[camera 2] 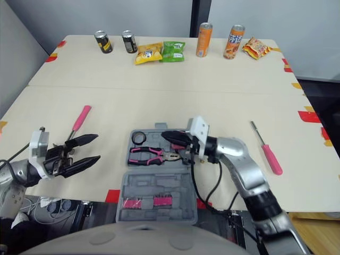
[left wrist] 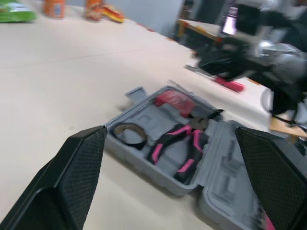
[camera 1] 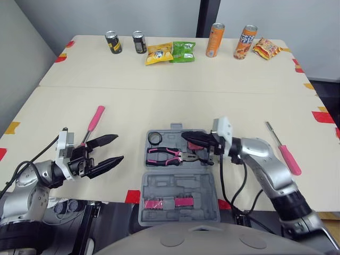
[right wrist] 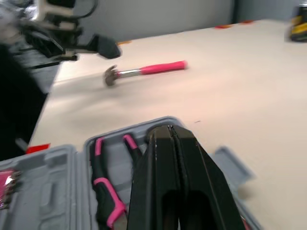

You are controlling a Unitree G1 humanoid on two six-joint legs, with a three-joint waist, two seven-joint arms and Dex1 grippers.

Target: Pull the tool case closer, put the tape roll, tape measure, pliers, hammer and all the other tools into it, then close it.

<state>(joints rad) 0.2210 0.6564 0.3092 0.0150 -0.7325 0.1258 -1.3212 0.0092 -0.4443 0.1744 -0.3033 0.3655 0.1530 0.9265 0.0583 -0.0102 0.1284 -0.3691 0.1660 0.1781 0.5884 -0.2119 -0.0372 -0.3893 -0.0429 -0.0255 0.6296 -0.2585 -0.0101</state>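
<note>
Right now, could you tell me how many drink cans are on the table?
4, all along the far edge: two small dark cans toward the left, and two taller orange cans toward the right. None seems hidden.

The beige tabletop [camera 1: 175, 101] carried an open grey tool case [camera 1: 180, 186], a hammer [camera 1: 96, 119], a screwdriver [camera 1: 285, 150], cans [camera 1: 215, 40] and snack packets [camera 1: 159, 53].

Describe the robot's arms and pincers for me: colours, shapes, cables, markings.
Both arms, left arm and right arm, wear rounded silver-grey shells with black joints. A white camera block sits at each wrist, and thin black cables loop alongside. The left pincer and right pincer each have two black tapered fingers with dimpled inner pads.
</note>
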